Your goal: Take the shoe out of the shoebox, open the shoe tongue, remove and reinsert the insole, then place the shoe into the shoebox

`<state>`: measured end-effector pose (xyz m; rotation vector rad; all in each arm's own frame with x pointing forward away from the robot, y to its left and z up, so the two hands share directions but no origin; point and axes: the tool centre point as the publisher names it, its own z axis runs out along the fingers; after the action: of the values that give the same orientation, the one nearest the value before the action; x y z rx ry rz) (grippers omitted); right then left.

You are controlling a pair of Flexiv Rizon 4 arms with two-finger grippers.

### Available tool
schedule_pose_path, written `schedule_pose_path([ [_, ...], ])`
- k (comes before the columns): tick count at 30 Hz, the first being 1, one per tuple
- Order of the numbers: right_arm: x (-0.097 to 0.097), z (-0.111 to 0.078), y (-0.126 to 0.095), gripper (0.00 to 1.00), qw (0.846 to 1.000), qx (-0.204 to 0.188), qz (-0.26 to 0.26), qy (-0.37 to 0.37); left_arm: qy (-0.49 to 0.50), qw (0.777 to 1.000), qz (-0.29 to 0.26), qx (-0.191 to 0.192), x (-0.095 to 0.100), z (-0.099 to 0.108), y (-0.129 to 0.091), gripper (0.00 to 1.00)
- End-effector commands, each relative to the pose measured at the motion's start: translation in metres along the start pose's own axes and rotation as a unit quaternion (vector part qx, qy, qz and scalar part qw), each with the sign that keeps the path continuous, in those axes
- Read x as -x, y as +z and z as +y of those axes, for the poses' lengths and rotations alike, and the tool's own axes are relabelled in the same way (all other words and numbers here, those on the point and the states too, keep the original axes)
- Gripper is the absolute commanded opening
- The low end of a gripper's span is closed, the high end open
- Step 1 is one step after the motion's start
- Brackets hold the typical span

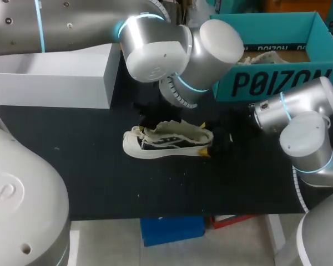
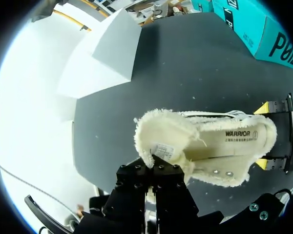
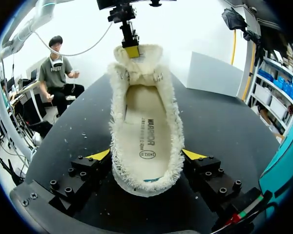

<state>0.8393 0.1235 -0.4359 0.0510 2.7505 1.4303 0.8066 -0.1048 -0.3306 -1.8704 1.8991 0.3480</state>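
A cream low-top shoe with frayed edges stands on the black table mat, toe to the left. Its insole lies inside. My left gripper is shut on the shoe's tongue, holding it up and away from the opening; in the head view this gripper shows below the arm. My right gripper straddles the heel, its yellow fingertips pressed against both sides, so it is shut on the shoe. The teal shoebox stands open at the back right with paper inside.
A white box sits at the back left of the mat. My left arm's bulky wrist hangs above the shoe. The mat's front edge lies a short way in front of the shoe.
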Motion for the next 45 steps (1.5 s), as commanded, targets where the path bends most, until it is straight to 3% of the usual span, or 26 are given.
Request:
schedule_pose_path([
  [1, 0.001, -0.004, 0.002, 0.0, 1.0, -0.001, -0.001, 0.001, -0.003, 1.0, -0.001, 0.004, 0.007, 0.002, 0.007, 0.0],
  [6, 0.001, -0.004, 0.002, 0.0, 1.0, -0.001, -0.001, 0.001, 0.001, 1.0, -0.001, 0.014, 0.007, 0.004, 0.015, 0.04],
  [7, 0.001, -0.004, 0.002, 0.0, 1.0, -0.001, -0.001, 0.001, 0.001, 1.0, 0.0, 0.015, 0.009, 0.004, 0.016, 0.44],
  [8, 0.001, -0.004, 0.002, 0.0, 1.0, -0.001, -0.001, 0.001, -0.002, 1.0, 0.001, 0.015, 0.012, 0.003, 0.016, 0.97],
  [9, 0.001, -0.004, 0.002, 0.0, 1.0, -0.001, -0.001, 0.001, -0.004, 1.0, 0.002, 0.013, 0.014, 0.002, 0.015, 1.0],
  [21, 0.001, -0.004, 0.002, 0.0, 1.0, -0.001, -0.001, 0.001, -0.024, 1.0, -0.002, -0.001, 0.034, -0.002, 0.011, 1.0],
  [39, 0.001, -0.004, 0.002, 0.0, 1.0, -0.001, -0.001, 0.001, -0.034, 0.998, -0.009, 0.042, 0.044, 0.008, 0.051, 1.0],
  [45, 0.001, -0.004, 0.002, 0.0, 1.0, -0.001, -0.001, 0.001, -0.034, 0.999, -0.007, 0.042, 0.047, 0.008, 0.05, 1.0],
])
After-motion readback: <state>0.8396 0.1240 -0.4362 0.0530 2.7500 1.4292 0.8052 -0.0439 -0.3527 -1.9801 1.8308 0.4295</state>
